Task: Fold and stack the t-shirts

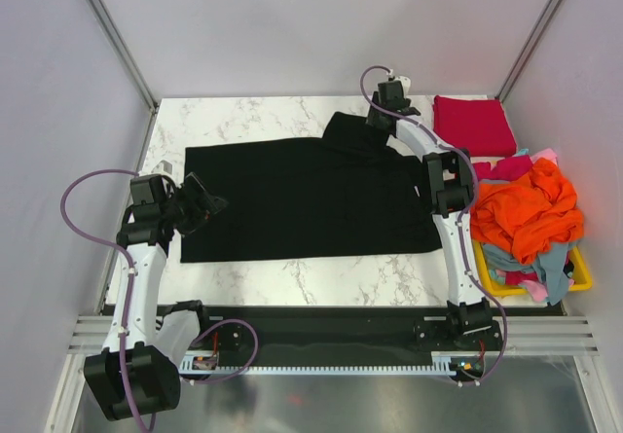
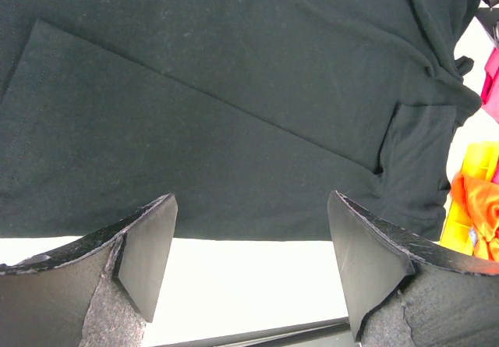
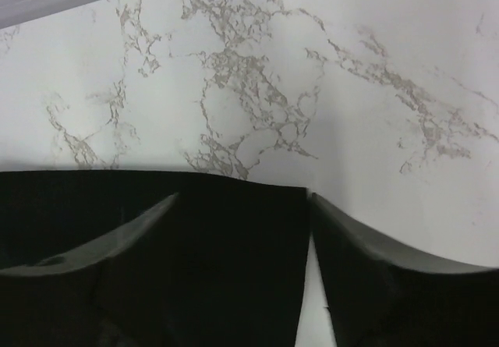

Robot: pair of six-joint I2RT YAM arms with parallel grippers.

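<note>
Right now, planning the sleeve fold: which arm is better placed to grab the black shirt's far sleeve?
Right: the right claw straddles the sleeve's edge, cloth inside it. The left claw is open at the black t-shirt's opposite edge.

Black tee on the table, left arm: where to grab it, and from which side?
Probably take the large black cloth t-shirt by its straight left edge, coming in low from the left. It lies flat on the white marble table, so only the edge gives a lip to pinch. The left gripper is open and points in past that edge.
</note>
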